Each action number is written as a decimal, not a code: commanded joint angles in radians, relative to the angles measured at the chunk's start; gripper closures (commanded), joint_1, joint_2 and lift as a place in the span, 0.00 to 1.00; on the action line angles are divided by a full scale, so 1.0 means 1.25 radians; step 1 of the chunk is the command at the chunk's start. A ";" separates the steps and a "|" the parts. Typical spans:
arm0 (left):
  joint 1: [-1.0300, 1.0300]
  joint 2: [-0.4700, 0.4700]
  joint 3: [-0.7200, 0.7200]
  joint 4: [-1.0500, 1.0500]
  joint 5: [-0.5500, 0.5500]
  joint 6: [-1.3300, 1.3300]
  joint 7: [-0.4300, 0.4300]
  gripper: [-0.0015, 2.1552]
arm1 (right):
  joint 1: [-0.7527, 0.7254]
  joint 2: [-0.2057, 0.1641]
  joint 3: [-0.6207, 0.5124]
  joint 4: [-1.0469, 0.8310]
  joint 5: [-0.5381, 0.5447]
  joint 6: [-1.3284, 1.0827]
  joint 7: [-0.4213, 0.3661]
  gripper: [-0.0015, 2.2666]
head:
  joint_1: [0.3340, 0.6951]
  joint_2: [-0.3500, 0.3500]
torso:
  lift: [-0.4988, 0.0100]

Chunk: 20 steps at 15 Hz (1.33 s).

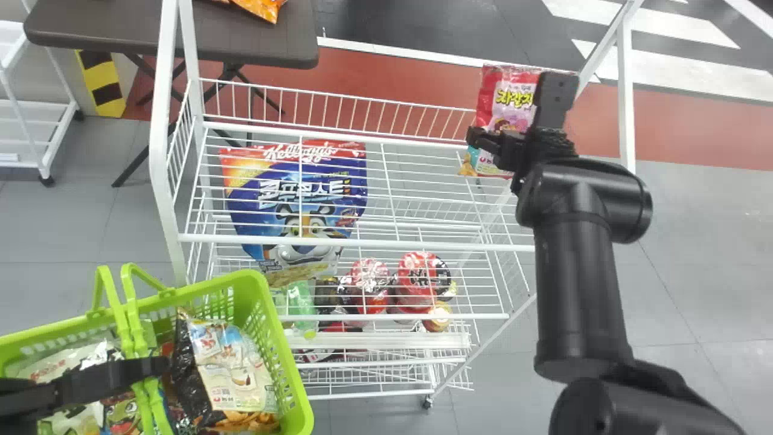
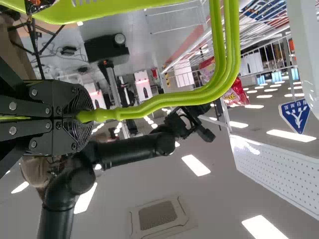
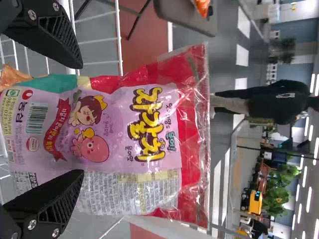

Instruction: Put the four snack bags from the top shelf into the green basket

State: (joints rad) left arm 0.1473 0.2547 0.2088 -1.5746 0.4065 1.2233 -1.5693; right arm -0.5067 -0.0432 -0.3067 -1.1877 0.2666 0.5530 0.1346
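In the head view my right gripper (image 1: pixel 513 118) is at the shelf's right end, beside a red and pink snack bag (image 1: pixel 498 90) standing upright. The right wrist view has this snack bag (image 3: pixel 124 129) between the spread fingers of my right gripper (image 3: pixel 77 129); an orange corner peeks out at its lower end. At lower left, my left gripper (image 1: pixel 160 367) holds the handles of the green basket (image 1: pixel 259 296), where several snack bags (image 1: pixel 232 368) lie. In the left wrist view the left gripper (image 2: pixel 82 117) is closed around the green handle (image 2: pixel 174 97).
A white wire rack (image 1: pixel 356 244) stands in the middle, its posts close to both arms. A large blue cereal bag (image 1: pixel 296 205) and red packages (image 1: pixel 423 281) are seen through its wires. Behind stands a dark table (image 1: pixel 181 36) with an orange bag (image 1: pixel 259 7).
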 commanded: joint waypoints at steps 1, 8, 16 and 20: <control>0.000 0.000 0.000 0.007 0.000 -0.005 -0.009 1.00 | -0.038 -0.005 0.001 0.068 0.020 -0.006 0.000 0.22 | 1.00 0.12 | 0.98; -0.002 0.000 -0.001 0.008 -0.006 -0.005 -0.009 1.00 | 0.029 0.001 0.028 -0.034 0.020 0.021 -0.071 1.00 | 1.00 0.10 | 0.98; -0.010 0.000 0.000 0.025 -0.006 -0.002 -0.009 1.00 | 0.294 0.001 0.070 -0.610 -0.226 0.374 -0.035 1.00 | 1.00 0.12 | 0.98; -0.017 -0.002 -0.006 0.028 -0.010 -0.002 -0.009 1.00 | 0.463 0.005 0.172 -0.909 -0.423 0.706 -0.036 1.00 | 1.00 0.23 | 0.98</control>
State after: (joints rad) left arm 0.1290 0.2527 0.2032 -1.5405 0.3954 1.2202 -1.5693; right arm 0.0122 -0.0392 -0.1402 -2.2271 -0.1879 1.3119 0.0898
